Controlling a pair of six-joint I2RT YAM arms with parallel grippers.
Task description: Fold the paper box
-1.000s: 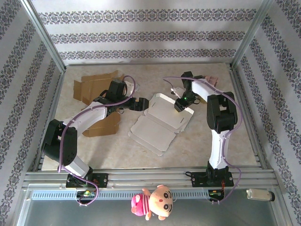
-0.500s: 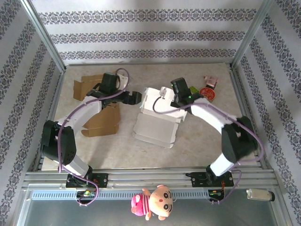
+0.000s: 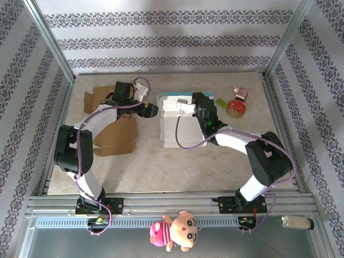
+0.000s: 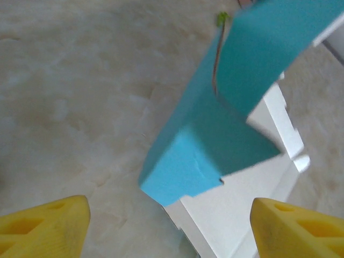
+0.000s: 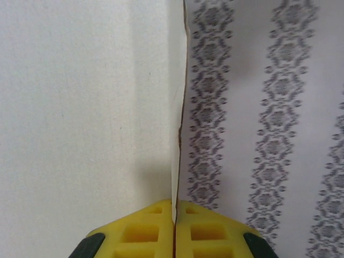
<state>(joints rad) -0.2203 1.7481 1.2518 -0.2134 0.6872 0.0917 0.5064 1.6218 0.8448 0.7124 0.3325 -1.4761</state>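
Paper box [image 3: 174, 126] has lifted, apparently pinched by right fingers [image 5: 145, 236].

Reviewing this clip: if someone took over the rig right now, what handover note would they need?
Left gripper: open, aimed at the teal corner of the white-and-teal paper box, apart from it.
Right gripper: shut on the edge of a raised box panel.
The box lies in the middle of the beige table, partly folded: one panel stands up, the base is flat.
Left to do: fold up the other sides and close it.
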